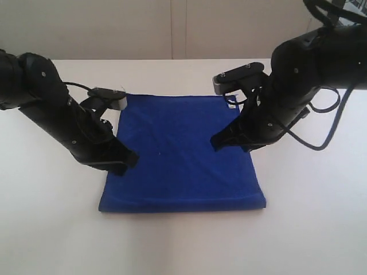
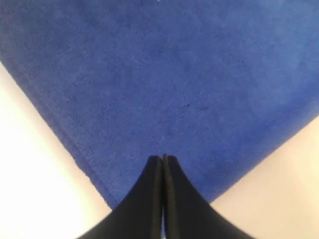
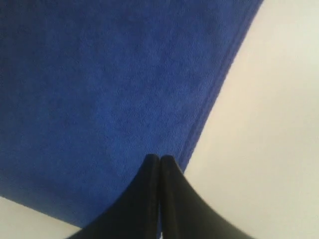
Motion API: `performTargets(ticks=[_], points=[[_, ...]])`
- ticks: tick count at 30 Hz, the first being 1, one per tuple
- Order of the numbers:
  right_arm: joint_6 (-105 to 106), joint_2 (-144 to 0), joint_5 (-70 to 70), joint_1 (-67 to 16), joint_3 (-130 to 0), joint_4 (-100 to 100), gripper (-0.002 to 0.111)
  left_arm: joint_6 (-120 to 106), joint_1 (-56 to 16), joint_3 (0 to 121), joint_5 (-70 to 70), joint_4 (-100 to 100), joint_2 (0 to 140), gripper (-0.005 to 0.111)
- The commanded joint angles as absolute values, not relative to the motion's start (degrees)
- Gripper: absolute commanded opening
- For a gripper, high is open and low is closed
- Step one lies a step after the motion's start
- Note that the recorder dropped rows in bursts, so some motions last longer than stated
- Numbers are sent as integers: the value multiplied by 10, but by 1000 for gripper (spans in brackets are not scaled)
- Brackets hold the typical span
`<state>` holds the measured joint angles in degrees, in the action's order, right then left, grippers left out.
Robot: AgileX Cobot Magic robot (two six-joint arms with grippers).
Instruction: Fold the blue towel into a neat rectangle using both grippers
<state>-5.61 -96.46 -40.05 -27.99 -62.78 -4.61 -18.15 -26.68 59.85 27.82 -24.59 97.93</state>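
Both the left gripper (image 1: pixel 131 159) and the right gripper (image 1: pixel 215 141) are pinched closed on nothing, tips near opposite side edges of the blue towel (image 1: pixel 183 160) lying flat on the white table (image 1: pixel 309 229).

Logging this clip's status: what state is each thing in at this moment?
blue towel: spread flat on the table, edges look doubled.
left gripper: shut, empty, tip over the towel's left edge.
right gripper: shut, empty, tip over the towel's right side.
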Motion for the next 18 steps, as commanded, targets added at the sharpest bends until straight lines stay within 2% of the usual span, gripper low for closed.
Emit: performTargets(ticks=[1, 10, 18], points=[[-48, -943, -399, -280, -627, -49, 0, -226, -270, 594, 294, -261, 940, 0], [124, -940, -494, -280, -627, -44, 0, -582, -270, 594, 423, -261, 921, 0], [242, -943, -520, -280, -625, -5, 1, -701, -270, 594, 403, -261, 924, 0]])
